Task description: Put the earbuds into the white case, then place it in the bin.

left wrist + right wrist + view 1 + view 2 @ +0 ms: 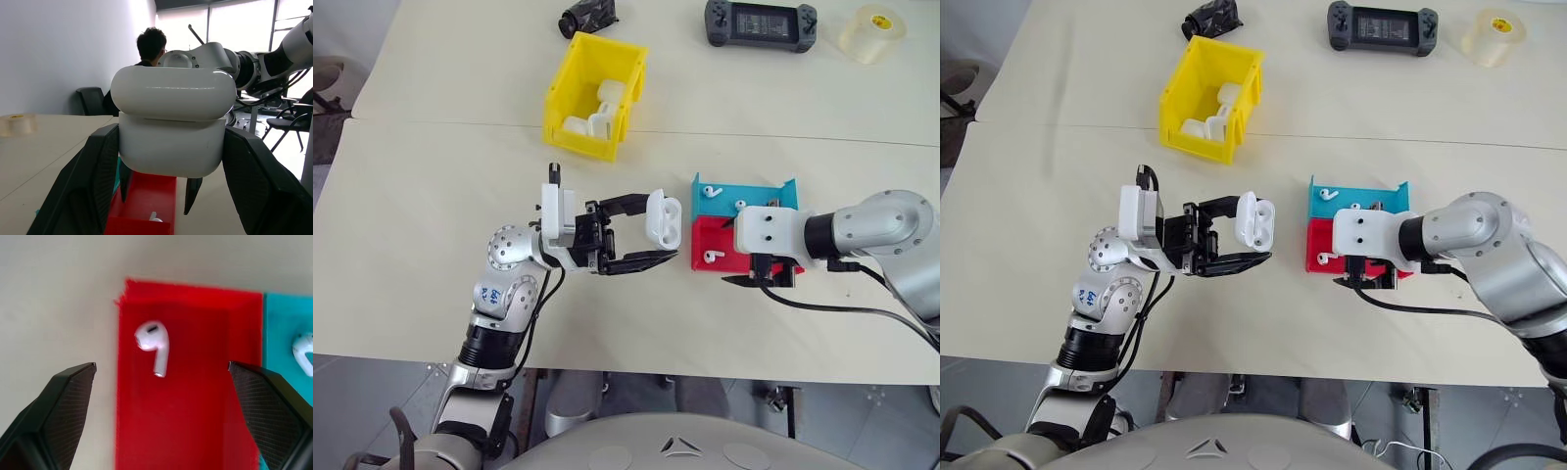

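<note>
The white case [664, 217] is held above the table with its lid flipped up, and my left gripper [651, 232] is shut on it; the left wrist view shows the case [171, 127] clamped between both black fingers. One earbud [155, 345] lies in the red tray [717, 239], and two more earbuds lie in the blue tray [754, 193]. My right gripper [161, 366] hangs open over the red tray, pointing down, its fingers either side of the first earbud and clear of it. The yellow bin [578, 137] stands further back on the table.
White plastic parts lie inside the bin. Along the far edge are a black handheld console [761, 23], a roll of clear tape [872, 33] and a small black object [588, 16]. A person [149, 46] sits in the background of the left wrist view.
</note>
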Available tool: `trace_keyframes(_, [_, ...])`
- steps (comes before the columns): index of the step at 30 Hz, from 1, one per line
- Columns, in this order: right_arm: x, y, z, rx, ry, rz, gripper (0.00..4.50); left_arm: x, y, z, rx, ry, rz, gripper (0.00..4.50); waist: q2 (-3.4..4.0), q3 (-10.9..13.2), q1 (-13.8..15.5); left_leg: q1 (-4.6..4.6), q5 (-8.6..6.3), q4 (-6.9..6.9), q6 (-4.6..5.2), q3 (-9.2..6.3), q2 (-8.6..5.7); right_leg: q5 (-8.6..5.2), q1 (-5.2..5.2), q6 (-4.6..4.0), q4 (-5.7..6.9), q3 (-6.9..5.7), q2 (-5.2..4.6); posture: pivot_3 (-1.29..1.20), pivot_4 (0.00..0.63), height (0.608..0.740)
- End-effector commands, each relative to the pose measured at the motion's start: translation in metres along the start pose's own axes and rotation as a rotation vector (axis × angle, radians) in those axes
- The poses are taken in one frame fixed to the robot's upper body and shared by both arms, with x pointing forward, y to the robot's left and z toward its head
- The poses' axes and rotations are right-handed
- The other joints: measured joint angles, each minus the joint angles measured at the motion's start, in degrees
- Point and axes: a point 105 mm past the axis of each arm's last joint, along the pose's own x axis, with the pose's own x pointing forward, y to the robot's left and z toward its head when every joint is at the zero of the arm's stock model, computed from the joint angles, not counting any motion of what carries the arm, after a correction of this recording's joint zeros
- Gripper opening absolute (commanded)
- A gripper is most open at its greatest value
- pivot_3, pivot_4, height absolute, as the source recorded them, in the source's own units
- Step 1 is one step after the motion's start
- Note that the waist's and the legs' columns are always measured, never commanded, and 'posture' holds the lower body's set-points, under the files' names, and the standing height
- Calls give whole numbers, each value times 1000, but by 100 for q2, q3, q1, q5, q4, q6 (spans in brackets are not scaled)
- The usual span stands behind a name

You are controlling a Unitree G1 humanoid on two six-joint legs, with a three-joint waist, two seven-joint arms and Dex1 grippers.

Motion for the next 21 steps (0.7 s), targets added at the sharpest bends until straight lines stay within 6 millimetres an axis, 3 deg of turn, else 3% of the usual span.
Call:
trace_keyframes(1, [4,-3,5,-34,14,-9,4469,3,-2,6,33,-19,-7,2784,0,0,1,0,0,0,-2,0,2,0,-1,-1,3,-1,2,0,150,740])
trace_keyframes(3, [8,-3,9,-42,10,-2,4469,4,-2,6,34,-20,-6,2784,0,0,2,0,1,1,-4,1,2,0,-1,-1,6,0,2,0,150,740])
trace_keyframes(5, [12,-2,13,-45,4,9,4109,4,-2,6,36,-20,-5,2784,0,0,4,0,1,2,-4,1,1,0,-1,-1,7,0,2,0,150,740])
trace_keyframes(13, [16,10,12,-50,23,77,1433,2,0,7,41,-17,5,2784,0,0,3,0,1,2,-4,0,-1,0,-1,-1,7,-1,3,0,150,740])
trace_keyframes(21, [14,9,10,-59,39,83,1433,2,2,8,46,-19,12,2784,0,0,5,1,1,2,-4,1,-1,0,-1,-1,8,-1,2,0,150,740])
